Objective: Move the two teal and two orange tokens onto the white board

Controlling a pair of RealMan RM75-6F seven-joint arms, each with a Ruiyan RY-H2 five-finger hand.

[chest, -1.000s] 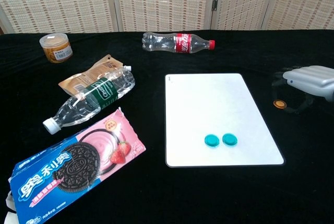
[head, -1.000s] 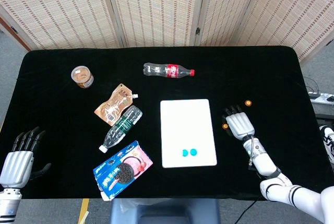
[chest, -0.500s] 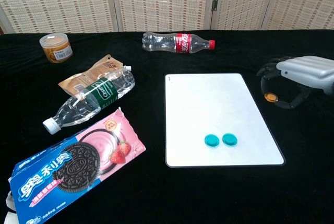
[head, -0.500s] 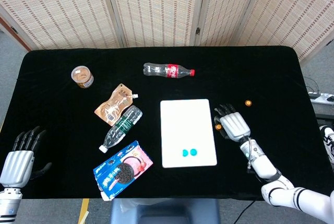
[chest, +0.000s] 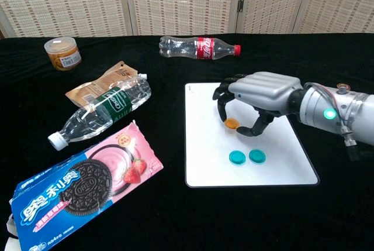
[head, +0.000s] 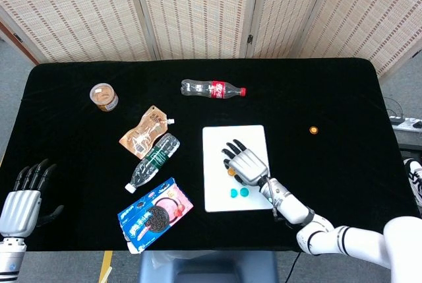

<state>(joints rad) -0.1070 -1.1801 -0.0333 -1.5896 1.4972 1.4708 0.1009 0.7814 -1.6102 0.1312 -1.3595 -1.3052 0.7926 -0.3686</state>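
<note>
The white board [head: 237,139] [chest: 204,145] lies right of the table's middle. Two teal tokens [head: 239,192] [chest: 246,157] sit side by side near its front edge. My right hand [head: 245,163] [chest: 260,93] hovers over the board's middle with its fingers curled down, and it pinches an orange token [head: 231,171] [chest: 232,123] just above the surface, behind the teal pair. Another orange token [head: 314,129] rests on the black cloth far to the right of the board. At the lower left corner my left hand [head: 26,194] holds nothing, fingers apart.
A cola bottle [head: 212,88] [chest: 198,47] lies behind the board. Left of the board are a water bottle [head: 152,161] [chest: 102,113], a brown pouch [head: 144,131] [chest: 96,87], a cookie pack [head: 155,214] [chest: 82,186] and a small jar [head: 104,96] [chest: 62,53].
My right hand carried an orange token leftwards from the cloth beside the board to over the board's middle. The left hand stayed put.
</note>
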